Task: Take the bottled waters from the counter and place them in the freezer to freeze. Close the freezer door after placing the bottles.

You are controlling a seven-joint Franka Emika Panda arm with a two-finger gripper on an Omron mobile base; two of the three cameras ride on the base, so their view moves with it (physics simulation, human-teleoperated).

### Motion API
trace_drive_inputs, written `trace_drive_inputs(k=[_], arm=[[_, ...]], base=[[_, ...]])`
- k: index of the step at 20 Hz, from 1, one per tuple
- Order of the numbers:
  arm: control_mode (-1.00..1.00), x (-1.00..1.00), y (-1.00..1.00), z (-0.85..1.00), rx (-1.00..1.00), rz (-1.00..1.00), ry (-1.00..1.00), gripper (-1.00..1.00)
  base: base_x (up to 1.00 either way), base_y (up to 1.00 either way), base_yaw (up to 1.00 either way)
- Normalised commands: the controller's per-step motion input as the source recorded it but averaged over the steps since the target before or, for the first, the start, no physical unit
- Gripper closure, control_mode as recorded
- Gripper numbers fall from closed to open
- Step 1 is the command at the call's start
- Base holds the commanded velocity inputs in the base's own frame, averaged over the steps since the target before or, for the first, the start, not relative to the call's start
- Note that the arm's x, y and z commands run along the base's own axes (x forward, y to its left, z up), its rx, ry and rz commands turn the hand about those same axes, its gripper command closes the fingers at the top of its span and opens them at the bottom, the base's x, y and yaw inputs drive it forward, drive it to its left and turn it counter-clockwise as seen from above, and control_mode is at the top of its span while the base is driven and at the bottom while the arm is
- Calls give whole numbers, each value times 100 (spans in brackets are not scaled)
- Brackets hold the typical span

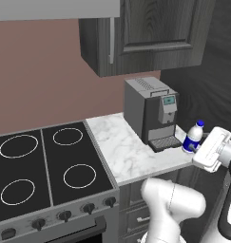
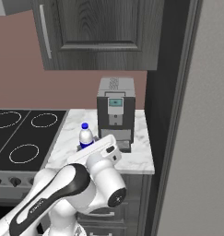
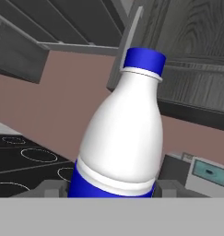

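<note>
A bottled water (image 1: 194, 135) with a blue cap, white upper body and dark blue lower band leans slightly near the right end of the white marble counter (image 1: 121, 152), beside the coffee machine. My gripper (image 1: 189, 151) is shut on its blue band, and in the hand view the grey fingers (image 3: 53, 189) press both sides of the bottle (image 3: 125, 133). From the right base view the hand hides the base of the bottle (image 2: 85, 135). The pale bottle is in view. A flat light-grey face of the freezer (image 2: 203, 138) rises at the far right.
A grey coffee machine (image 1: 150, 111) stands at the back of the counter, close behind the bottle. The black four-ring stove (image 1: 45, 166) lies to the left. Dark wood wall cabinets (image 1: 145, 33) hang overhead, and a dark tall panel (image 2: 166, 115) separates counter and freezer.
</note>
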Motion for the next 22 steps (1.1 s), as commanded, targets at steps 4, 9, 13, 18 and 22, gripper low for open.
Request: trace_drive_inputs(k=[4, 9, 13, 18, 22], arm=[[-100, 0, 0, 0, 0, 0, 0, 100], [100, -8, 0, 0, 0, 0, -1, 100], [100, 0, 0, 0, 0, 0, 0, 100], [100, 0, 0, 0, 0, 0, 0, 100], [100, 0, 0, 0, 0, 0, 0, 100]], base=[[0, 0, 0], [-62, 0, -10], [-85, 0, -29], [-67, -13, -39], [-7, -68, -28]])
